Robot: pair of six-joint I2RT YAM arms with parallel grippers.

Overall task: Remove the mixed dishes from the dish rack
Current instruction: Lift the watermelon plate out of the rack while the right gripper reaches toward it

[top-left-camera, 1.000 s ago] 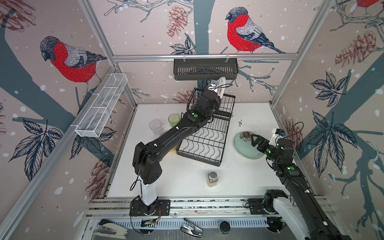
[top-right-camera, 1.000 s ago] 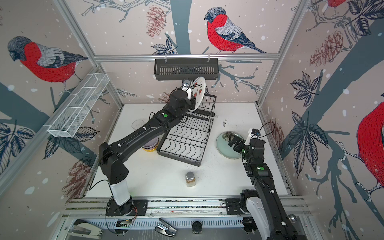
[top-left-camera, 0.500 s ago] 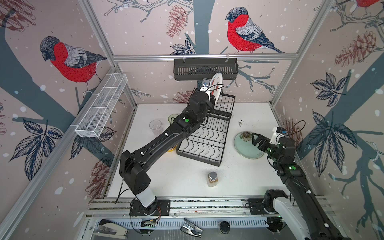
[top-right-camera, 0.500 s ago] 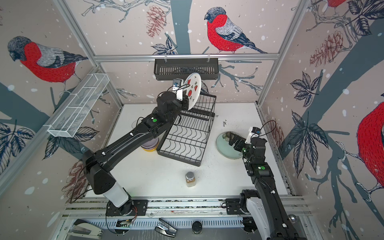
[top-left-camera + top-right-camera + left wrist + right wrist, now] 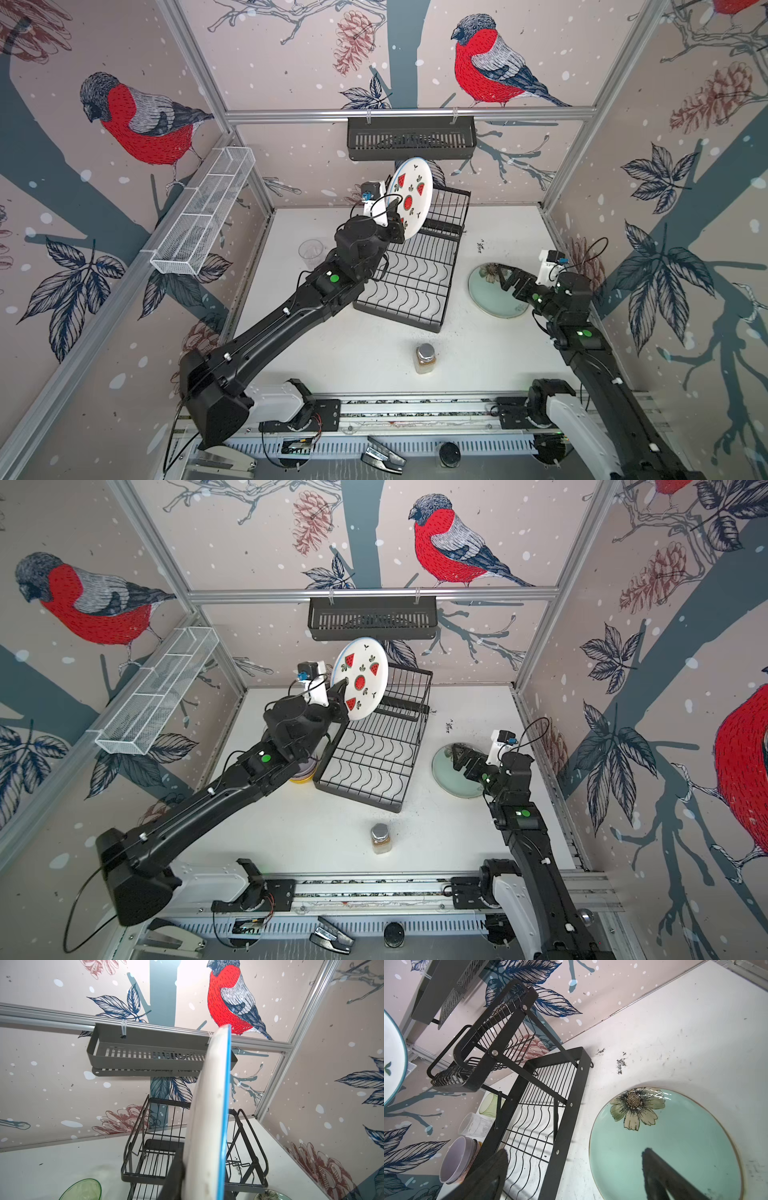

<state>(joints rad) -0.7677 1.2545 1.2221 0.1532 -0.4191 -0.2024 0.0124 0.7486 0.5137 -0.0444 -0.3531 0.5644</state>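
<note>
Top views look down overhead; both wrist views share the dish rack (image 5: 566,1118).

In a top view the left arm (image 5: 232,787) covers most of the stacked bowls (image 5: 306,772). The left wrist view cuts off the watermelon plate (image 5: 207,1115) and green tumbler (image 5: 83,1189) at its edge.

Smooth, glossy glaze on the watermelon plate (image 5: 411,199) and the green plate (image 5: 675,1142). Matt black coated wire on the rack (image 5: 564,1126). A matt white table (image 5: 365,353), scuffed and speckled. A clear tumbler (image 5: 310,251), a shiny silver-capped jar (image 5: 424,359), a white mesh tray (image 5: 199,216).
</note>
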